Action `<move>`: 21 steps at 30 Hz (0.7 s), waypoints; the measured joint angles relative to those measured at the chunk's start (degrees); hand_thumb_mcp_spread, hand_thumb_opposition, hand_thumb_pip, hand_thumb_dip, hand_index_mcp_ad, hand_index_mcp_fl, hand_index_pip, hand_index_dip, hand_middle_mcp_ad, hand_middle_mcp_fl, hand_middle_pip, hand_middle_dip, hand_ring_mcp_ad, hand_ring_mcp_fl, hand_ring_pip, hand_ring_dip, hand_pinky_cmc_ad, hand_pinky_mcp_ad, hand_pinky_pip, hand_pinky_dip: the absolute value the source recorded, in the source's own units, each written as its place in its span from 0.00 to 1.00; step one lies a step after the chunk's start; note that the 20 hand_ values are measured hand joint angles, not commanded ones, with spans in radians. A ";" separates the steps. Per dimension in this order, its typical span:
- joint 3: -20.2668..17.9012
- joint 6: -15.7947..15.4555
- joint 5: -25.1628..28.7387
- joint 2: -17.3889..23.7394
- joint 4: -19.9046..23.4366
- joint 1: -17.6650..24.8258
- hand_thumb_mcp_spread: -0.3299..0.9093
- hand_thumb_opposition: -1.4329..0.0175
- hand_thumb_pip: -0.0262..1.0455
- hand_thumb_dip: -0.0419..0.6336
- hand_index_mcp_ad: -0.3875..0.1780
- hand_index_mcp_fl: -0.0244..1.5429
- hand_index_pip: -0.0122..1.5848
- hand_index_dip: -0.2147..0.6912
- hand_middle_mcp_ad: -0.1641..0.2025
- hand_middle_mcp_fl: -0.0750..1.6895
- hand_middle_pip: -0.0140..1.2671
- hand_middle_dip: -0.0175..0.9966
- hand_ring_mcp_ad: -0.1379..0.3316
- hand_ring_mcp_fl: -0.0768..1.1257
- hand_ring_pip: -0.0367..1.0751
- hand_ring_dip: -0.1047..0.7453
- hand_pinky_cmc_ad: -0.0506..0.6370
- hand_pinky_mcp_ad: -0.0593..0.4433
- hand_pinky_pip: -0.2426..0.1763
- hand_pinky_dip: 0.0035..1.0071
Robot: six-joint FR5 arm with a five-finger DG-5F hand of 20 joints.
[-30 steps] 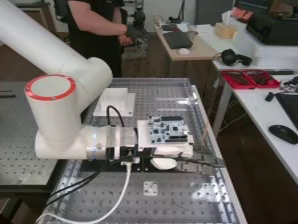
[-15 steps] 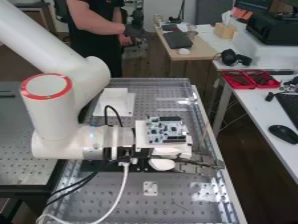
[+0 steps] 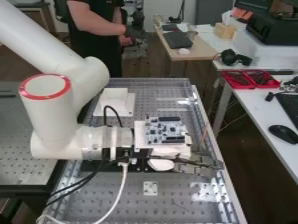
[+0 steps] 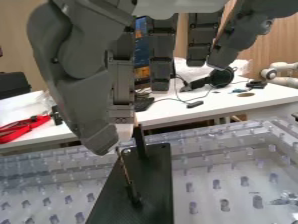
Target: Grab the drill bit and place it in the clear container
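While drill bit (image 4: 125, 172) stands on blk plate (image 4: 154, 185) nr thumb | robot hand (image 3: 199, 165) open | fingers str8

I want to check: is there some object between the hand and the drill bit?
Nothing visible stands between the hand and the drill bit. The black upright post is close beside the bit, but seems not to block the hand.

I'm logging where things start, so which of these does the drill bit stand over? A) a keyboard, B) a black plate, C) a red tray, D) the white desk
B: in the wrist view the drill bit slants up over the black plate.
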 joint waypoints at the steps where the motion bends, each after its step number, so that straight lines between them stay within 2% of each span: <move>1: 0.06 -0.04 -0.05 -0.07 -0.11 0.02 0.69 0.39 0.55 0.41 0.44 0.36 0.69 0.40 0.63 0.23 0.10 0.22 0.67 0.13 0.12 0.17 0.55 0.38 0.45 0.19; 11: 0.30 -1.38 0.09 -0.57 -0.44 0.07 0.69 0.40 0.55 0.41 0.44 0.28 0.78 0.41 0.62 0.23 0.10 0.22 0.67 0.13 0.12 0.17 0.55 0.38 0.45 0.19; 21: 0.25 -1.69 -0.15 -0.62 -0.20 0.09 0.70 0.40 0.55 0.41 0.44 0.28 0.83 0.45 0.62 0.23 0.10 0.22 0.67 0.13 0.12 0.17 0.55 0.38 0.45 0.19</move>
